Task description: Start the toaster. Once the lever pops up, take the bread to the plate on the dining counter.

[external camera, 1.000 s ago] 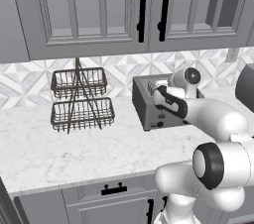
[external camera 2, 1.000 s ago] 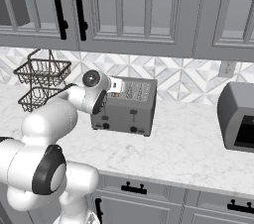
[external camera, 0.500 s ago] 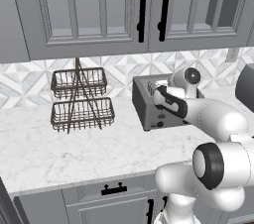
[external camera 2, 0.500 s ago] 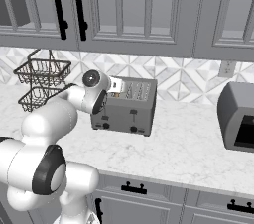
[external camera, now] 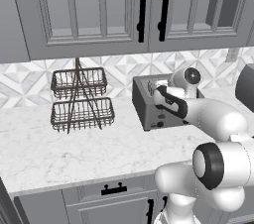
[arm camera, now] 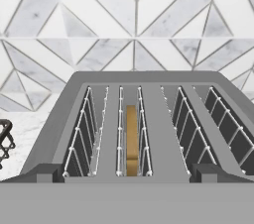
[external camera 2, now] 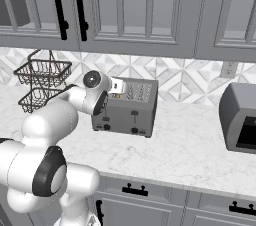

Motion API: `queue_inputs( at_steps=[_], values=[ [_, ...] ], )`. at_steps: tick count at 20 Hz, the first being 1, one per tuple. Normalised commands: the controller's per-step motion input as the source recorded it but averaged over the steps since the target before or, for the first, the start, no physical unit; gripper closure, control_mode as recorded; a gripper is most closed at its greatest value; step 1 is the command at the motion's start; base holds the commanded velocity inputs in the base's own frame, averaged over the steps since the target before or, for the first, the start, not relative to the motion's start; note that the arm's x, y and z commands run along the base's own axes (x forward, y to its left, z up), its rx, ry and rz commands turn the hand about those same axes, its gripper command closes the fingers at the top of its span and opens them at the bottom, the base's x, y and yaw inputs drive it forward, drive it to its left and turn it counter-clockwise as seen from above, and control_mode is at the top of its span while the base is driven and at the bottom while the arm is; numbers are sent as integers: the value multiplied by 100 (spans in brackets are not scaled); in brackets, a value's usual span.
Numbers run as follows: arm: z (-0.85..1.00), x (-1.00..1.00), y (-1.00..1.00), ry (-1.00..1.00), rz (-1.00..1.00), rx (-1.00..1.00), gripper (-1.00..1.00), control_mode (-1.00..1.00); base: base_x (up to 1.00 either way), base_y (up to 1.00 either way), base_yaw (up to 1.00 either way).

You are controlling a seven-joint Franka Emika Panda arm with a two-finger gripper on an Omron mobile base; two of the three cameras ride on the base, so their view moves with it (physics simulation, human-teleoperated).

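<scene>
The toaster [external camera 2: 127, 108] stands on the counter [external camera 2: 190, 150], close to its back edge by the tiled wall. The bread [arm camera: 131, 139] sits upright deep in the second slot from the left. The lever [external camera 2: 134, 115] is on the front face. The gripper [external camera 2: 116, 86] hovers over the left end of the toaster, jaws spread wide, holding nothing. A wire basket rack [external camera: 79, 100] stands well apart, toward the left end.

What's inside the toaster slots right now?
In the hand view, the boxy grey metal toaster has a tan-brown bread slice standing edge-on in one slot. The neighbouring slot shows wire guides; its bottom is hidden in shadow.
</scene>
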Motion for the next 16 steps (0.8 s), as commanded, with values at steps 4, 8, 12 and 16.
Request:
queue_inputs(
  at_steps=[4,8,12,16],
  values=[
    [0,0,0,0,0,0,-100,-100,0,0,0],
    [0,0,0,0,0,0,-100,-100,0,0,0],
    [0,0,0,0,0,0,-100,-100,0,0,0],
    [0,0,0,0,0,0,-100,-100,0,0,0]
  ],
)
